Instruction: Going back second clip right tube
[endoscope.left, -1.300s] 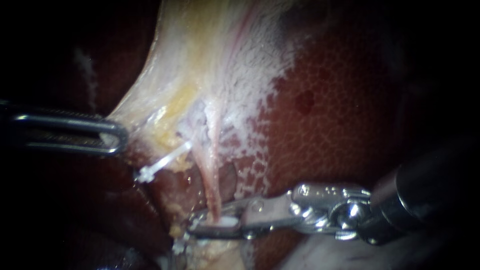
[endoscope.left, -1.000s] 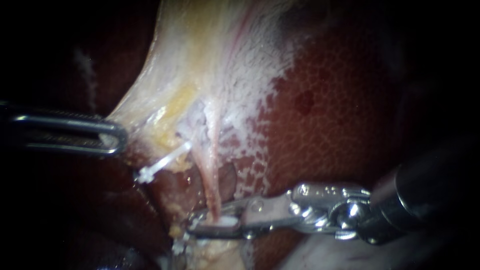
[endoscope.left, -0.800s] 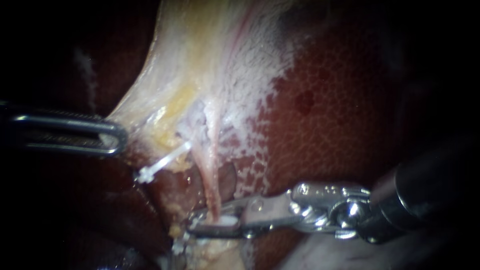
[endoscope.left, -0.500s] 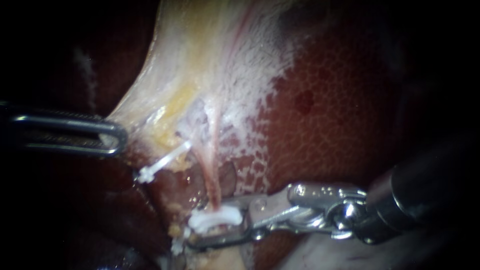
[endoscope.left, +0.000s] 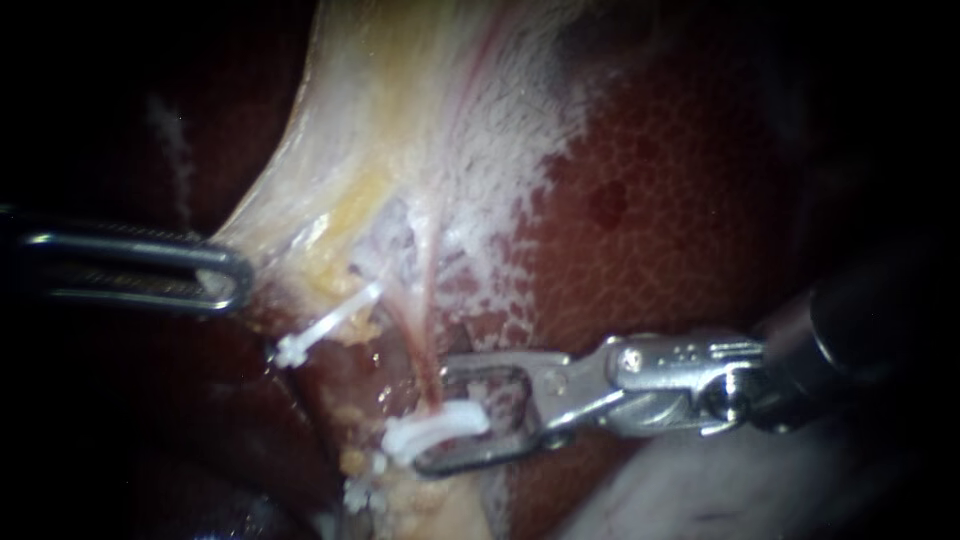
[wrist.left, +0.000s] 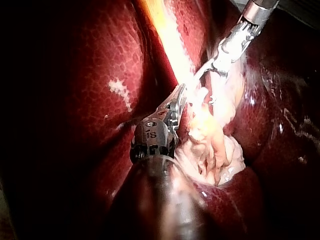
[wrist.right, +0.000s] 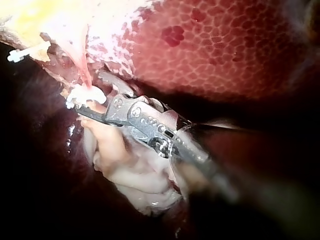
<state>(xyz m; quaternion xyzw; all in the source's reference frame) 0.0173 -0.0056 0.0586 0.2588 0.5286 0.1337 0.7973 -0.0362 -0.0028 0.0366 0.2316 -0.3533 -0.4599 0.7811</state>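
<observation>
A thin pink right tube (endoscope.left: 424, 335) runs down from the pale gallbladder (endoscope.left: 400, 120). A white clip (endoscope.left: 436, 427) sits shut across its lower end, also visible as the clip (wrist.right: 84, 94) in the right wrist view. My right instrument (endoscope.left: 434, 420) comes in from the right with its jaws open, one above and one below the clip, a clear gap between them. My left instrument (endoscope.left: 228, 277) holds the gallbladder's pale edge, jaws shut on it; the left wrist view shows the left instrument (wrist.left: 178, 98) pinching that tissue. Another white clip (endoscope.left: 326, 328) lies on tissue to the left.
Dark red mottled liver (endoscope.left: 680, 230) fills the right of the endoscope view behind the right instrument's shaft. A small white clip piece (endoscope.left: 360, 493) shows low down below the tube. Pale loose tissue (wrist.right: 135, 175) lies under the right instrument.
The right instrument's jaws, closed around the tube before, have opened and left the white clip on it. The instrument has drawn back to the right and slightly up. The left instrument is still.
</observation>
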